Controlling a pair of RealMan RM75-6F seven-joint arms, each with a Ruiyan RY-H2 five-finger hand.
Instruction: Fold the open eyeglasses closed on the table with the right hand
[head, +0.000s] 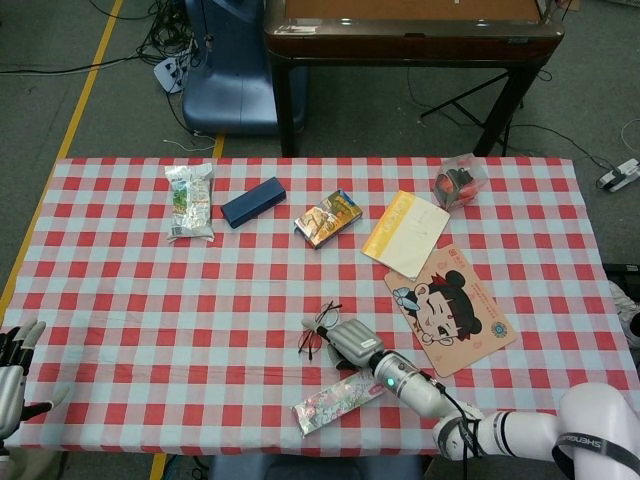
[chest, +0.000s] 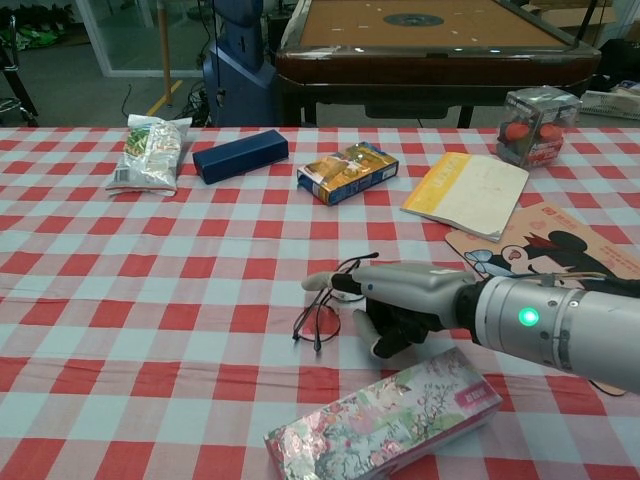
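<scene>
The thin dark-framed eyeglasses (head: 318, 334) lie on the checked cloth near the table's front middle, lenses (chest: 318, 322) low and one temple (chest: 358, 262) raised over my right hand. My right hand (chest: 400, 300) is just right of them, also seen in the head view as the right hand (head: 350, 343). One finger (chest: 322, 283) stretches out over the frame and touches it by the temple; the other fingers curl in under the palm. I cannot see a pinch on the frame. My left hand (head: 12, 365) hangs at the front left table corner, fingers spread, holding nothing.
A flowered packet (chest: 385, 420) lies just in front of my right hand. A cartoon mat (head: 455, 310) and a yellow notebook (head: 407, 232) are to the right. A blue case (head: 253, 201), a snack box (head: 327, 217) and a foil bag (head: 190, 200) sit further back.
</scene>
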